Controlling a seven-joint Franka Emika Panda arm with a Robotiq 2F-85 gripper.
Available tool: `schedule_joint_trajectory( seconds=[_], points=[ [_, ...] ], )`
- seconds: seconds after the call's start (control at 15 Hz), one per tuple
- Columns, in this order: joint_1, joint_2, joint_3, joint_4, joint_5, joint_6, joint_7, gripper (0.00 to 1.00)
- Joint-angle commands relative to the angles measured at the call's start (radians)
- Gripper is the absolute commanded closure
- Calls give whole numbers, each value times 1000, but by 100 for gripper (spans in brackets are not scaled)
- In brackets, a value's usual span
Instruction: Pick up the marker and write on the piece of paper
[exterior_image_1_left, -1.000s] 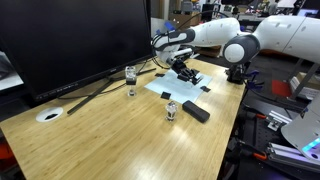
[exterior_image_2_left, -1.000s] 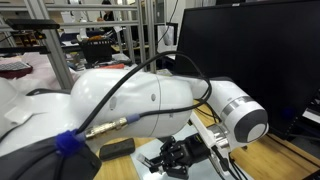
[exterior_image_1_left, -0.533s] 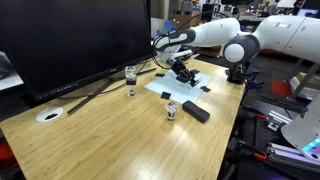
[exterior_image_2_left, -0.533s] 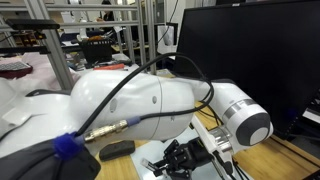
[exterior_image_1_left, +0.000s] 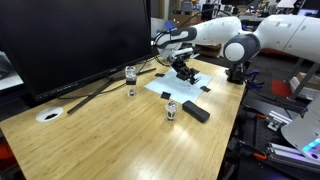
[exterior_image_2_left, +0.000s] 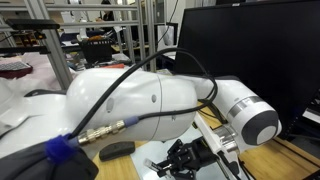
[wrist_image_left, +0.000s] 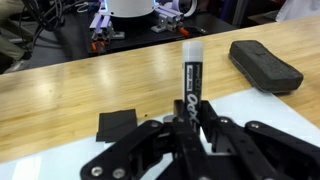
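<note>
The piece of paper (exterior_image_1_left: 180, 84) is a pale bluish-white sheet with black patches at its corners, lying on the wooden table (exterior_image_1_left: 110, 135); it also shows in the wrist view (wrist_image_left: 262, 110). My gripper (exterior_image_1_left: 183, 71) is shut on the marker (wrist_image_left: 191, 85), a black marker with white lettering and a white tip. The marker stands between the fingers and points down at the paper. In the wrist view the gripper (wrist_image_left: 192, 120) hovers over the sheet near a black corner patch (wrist_image_left: 118, 124). In an exterior view the gripper (exterior_image_2_left: 185, 158) is partly hidden by the arm.
A black eraser-like block (exterior_image_1_left: 196, 111) and a small glass jar (exterior_image_1_left: 172, 110) lie near the paper. Another glass (exterior_image_1_left: 131, 80) stands by a large monitor (exterior_image_1_left: 75, 40). A small white round disc (exterior_image_1_left: 49, 115) lies near the monitor, with a cable running toward it.
The gripper with the marker has shifted slightly over the paper; in an exterior view the arm's wrist has moved a little to the right.
</note>
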Motion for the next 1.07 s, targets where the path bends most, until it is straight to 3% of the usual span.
schedule_joint_trajectory(
  seconds=[0.0,1.0],
  points=[
    [-3,0,-1,8,-11,13,-25,95],
    [2,0,-7,20,-66,0,-155,95]
  ],
)
